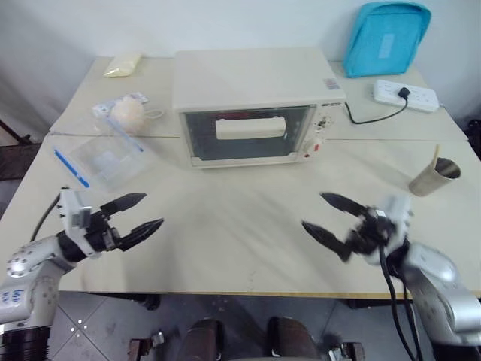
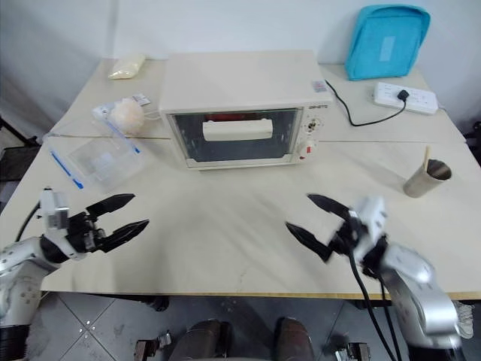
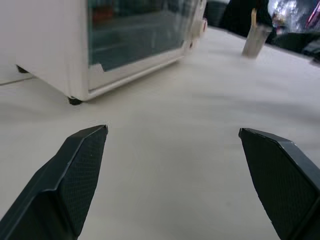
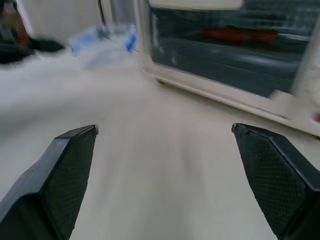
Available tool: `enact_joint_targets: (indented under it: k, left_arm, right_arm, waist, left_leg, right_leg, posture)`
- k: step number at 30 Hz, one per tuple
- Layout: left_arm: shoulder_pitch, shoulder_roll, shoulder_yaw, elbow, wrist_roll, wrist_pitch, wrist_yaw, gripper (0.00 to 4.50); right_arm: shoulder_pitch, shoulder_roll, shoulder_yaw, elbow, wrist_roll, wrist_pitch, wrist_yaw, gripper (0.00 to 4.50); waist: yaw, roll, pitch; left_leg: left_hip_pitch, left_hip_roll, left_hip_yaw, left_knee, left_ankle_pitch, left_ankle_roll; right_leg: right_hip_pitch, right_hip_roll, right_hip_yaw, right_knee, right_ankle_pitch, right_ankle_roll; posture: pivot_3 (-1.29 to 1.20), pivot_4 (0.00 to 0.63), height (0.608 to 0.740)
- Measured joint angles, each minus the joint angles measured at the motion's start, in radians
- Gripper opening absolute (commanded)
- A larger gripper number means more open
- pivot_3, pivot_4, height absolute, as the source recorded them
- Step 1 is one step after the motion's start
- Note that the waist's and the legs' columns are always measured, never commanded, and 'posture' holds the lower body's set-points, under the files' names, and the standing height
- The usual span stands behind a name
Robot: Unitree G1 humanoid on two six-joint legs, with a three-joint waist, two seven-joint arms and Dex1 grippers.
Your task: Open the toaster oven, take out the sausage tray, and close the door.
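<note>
- Right now both grippers, left [image 1: 140,214] and right [image 1: 324,215], hang spread apart, holding nothing; the oven [image 1: 255,105] sits ahead between them, door [image 1: 248,134] shut.
- Sausages [image 4: 240,35] glow red inside; hooking the handle [image 1: 251,127] off-centre could drag the oven.

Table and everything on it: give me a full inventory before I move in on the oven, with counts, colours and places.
table: one, cream, carrying everything
toaster oven: one, cream-white, centre back
door: one, glass with a cream bar handle, closed
sausages: red, inside behind the glass, count unclear
clear plastic box: one, blue strip, left of the oven
round pale item: one, behind the box
yellowish packet: one, far left corner
blue bag: one, back right
power strip: one, white, black cable plugged in
cup: one, metallic, stick inside, right side
left gripper: black fingers, open, front left
right gripper: black fingers, open, front right
</note>
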Motion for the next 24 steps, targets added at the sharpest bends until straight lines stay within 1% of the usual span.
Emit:
enact_joint_targets:
  k: [2,3,8,11,17,24]
  left_arm:
    - [0.044,0.04,0.013,-0.035,-0.042,0.066,-0.029,4.47]
    - [0.059,0.043,0.017,-0.057,-0.055,0.087,-0.035,4.47]
    - [0.105,0.018,0.042,-0.108,-0.074,0.103,-0.025,4.47]
    - [0.116,-0.001,0.058,-0.135,-0.08,0.101,-0.001,4.47]
    - [0.13,-0.045,0.069,-0.172,-0.084,0.095,0.038,4.47]
    - [0.107,-0.087,0.068,-0.181,-0.103,0.094,0.093,4.47]
  right_arm:
    - [-0.131,0.032,0.045,0.06,-0.011,0.036,-0.017,4.5]
    - [-0.196,0.05,0.062,0.106,-0.032,0.042,-0.029,4.5]
    - [-0.362,0.092,0.134,0.305,-0.134,0.028,-0.008,4.5]
    - [-0.42,0.104,0.14,0.378,-0.163,0.003,0.016,4.5]
    - [-0.509,0.165,0.143,0.508,-0.221,-0.078,0.041,4.5]
    - [-0.537,0.206,0.135,0.537,-0.237,-0.163,0.067,4.5]
  waist:
    - [-0.005,0.0,0.0]
    - [-0.005,0.001,0.001]
    - [0.0,0.001,0.001]
    - [-0.003,0.001,0.001]
    - [-0.007,0.001,0.001]
    - [-0.005,0.001,0.001]
  left_leg:
    - [0.0,0.002,0.0,0.0,-0.001,-0.001]
    - [0.0,0.002,0.0,-0.001,-0.001,-0.001]
    - [-0.003,0.0,0.0,0.0,-0.002,0.0]
    - [-0.003,0.0,0.001,0.001,-0.002,0.001]
    - [-0.003,0.001,0.002,0.001,-0.002,0.001]
    - [-0.003,0.0,0.002,0.001,-0.002,0.001]
  right_leg:
    - [0.0,0.0,0.0,0.0,0.0,0.0]
    - [-0.001,0.001,0.0,0.0,0.0,-0.001]
    - [-0.003,0.002,-0.002,0.001,0.0,-0.001]
    - [-0.002,0.002,-0.002,0.001,0.0,0.0]
    - [-0.003,0.002,-0.002,0.002,0.0,0.0]
    - [-0.005,0.002,-0.002,0.007,0.0,0.0]
  posture:
    - [0.0,0.15,0.74]
    - [0.0,0.15,0.74]
    - [0.0,0.15,0.74]
    - [0.0,0.15,0.74]
    - [0.0,0.15,0.74]
    - [0.0,0.15,0.74]
